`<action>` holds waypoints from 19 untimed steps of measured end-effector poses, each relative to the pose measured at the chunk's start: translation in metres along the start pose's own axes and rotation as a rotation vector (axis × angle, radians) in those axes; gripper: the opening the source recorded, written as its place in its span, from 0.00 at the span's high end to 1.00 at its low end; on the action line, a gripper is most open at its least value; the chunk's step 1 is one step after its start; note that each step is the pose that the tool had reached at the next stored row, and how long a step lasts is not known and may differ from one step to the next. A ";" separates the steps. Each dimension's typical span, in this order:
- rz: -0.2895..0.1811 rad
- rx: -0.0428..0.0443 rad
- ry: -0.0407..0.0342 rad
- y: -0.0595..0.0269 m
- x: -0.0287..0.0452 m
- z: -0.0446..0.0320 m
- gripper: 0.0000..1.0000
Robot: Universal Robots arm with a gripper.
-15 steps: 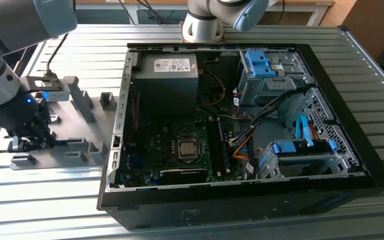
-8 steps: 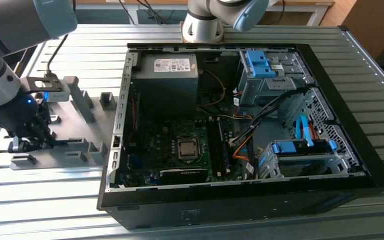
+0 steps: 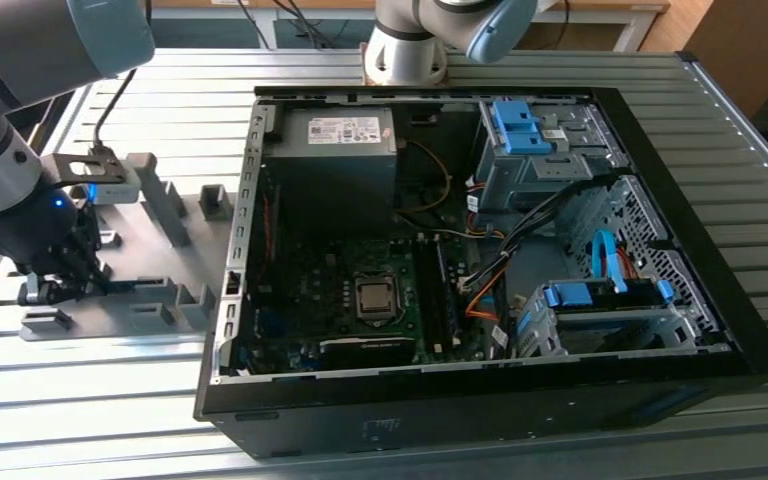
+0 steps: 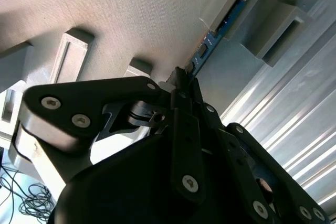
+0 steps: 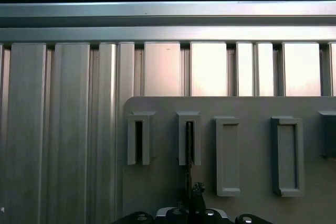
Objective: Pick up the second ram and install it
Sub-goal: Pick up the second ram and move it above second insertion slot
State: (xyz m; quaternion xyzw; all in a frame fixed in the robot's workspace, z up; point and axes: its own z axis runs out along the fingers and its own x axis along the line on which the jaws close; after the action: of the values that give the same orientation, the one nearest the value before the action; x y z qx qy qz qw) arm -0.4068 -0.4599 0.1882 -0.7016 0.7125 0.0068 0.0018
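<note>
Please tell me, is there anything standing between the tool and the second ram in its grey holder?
Nothing visible does. In the second wrist view the tool is right at the second ram, which stands on edge in a slotted block of the grey holder, and no other thing lies between them.

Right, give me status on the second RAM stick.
Gripper low at the second ram, grey holder. Ram standing on edge in its slot. Open computer case alongside, exterior view's right.

Bright daylight, glare on the ribbed table (image 3: 91, 410), deep shadow inside the computer case (image 3: 491, 410)
</note>
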 end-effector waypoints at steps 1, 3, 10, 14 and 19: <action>0.000 0.0001 0.0000 0.0000 0.0000 0.0000 0.85; 0.000 0.0000 0.0000 0.0000 0.0000 0.0000 0.85; 0.000 0.0000 0.0000 0.0000 0.0000 0.0001 0.86; 0.000 0.0000 0.0000 0.0000 0.0000 0.0001 0.86; 0.000 0.0000 -0.0001 0.0000 0.0000 -0.0023 0.86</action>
State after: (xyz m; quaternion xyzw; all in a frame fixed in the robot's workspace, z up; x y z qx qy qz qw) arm -0.4069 -0.4599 0.1905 -0.7016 0.7125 0.0068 0.0019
